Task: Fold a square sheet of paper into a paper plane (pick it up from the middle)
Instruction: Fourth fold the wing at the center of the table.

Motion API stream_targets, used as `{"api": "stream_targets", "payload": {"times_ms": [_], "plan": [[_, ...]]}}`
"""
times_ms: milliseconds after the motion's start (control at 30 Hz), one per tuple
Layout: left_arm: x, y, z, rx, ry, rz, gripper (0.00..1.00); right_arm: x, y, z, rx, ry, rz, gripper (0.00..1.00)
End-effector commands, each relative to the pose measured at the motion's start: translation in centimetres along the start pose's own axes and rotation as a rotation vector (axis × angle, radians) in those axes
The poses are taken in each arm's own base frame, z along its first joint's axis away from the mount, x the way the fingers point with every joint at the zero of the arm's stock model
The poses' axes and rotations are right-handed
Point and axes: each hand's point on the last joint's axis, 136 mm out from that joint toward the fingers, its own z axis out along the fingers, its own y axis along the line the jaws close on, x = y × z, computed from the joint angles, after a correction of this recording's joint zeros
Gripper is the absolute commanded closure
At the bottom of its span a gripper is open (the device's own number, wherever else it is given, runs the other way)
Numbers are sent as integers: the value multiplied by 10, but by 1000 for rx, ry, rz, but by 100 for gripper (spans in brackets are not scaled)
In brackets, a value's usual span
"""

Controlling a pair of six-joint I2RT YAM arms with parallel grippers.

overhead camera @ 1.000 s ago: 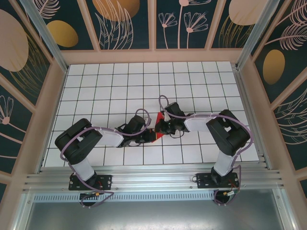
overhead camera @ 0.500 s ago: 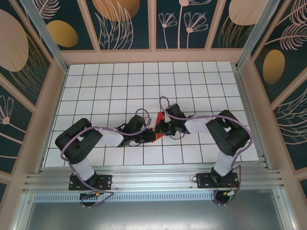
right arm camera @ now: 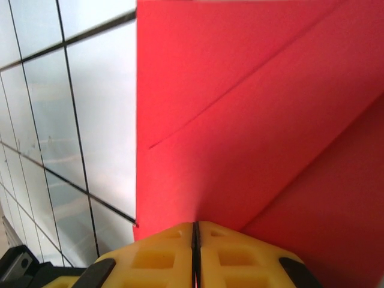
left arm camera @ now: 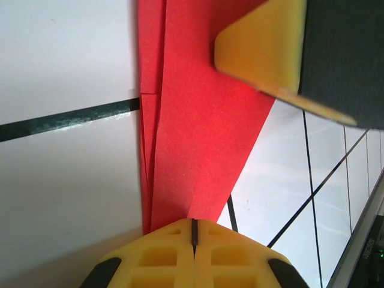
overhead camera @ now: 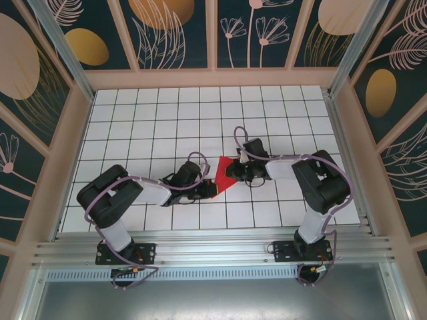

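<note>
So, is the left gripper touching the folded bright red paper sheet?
Touching. The left wrist view shows the folded bright red paper sheet running between the shut yellow jaws of the left gripper.

The folded sheet of paper (overhead camera: 223, 175) lies flat on the bench (overhead camera: 200, 120), slightly toward 6 o'clock from the bench's middle. The left end effector (overhead camera: 211, 190) sits on the sheet's 7 o'clock end. The right end effector (overhead camera: 235, 175) sits on its 3 o'clock side. The two are near each other, with the sheet between them.
</note>
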Motion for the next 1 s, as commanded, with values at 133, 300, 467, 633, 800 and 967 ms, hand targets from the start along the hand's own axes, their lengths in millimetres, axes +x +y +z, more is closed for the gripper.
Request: {"api": "stream_targets", "payload": {"times_ms": [133, 300, 467, 633, 800, 967], "plan": [[72, 87, -10, -284, 207, -92, 100, -25, -29, -2, 85, -38, 18, 88], [74, 89, -10, -293, 213, -88, 100, -38, -38, -1, 89, -47, 42, 88], [75, 89, -11, -295, 217, -87, 100, -53, -40, -7, 76, -69, 57, 87], [76, 90, -12, -297, 222, -86, 100, -71, -47, -14, 75, -97, 76, 87], [76, 89, -13, -296, 218, -87, 100, -85, -64, -19, 78, -114, 116, 86], [71, 81, -15, -273, 201, -88, 100, -95, -58, -32, 75, -132, 96, 85]]}}
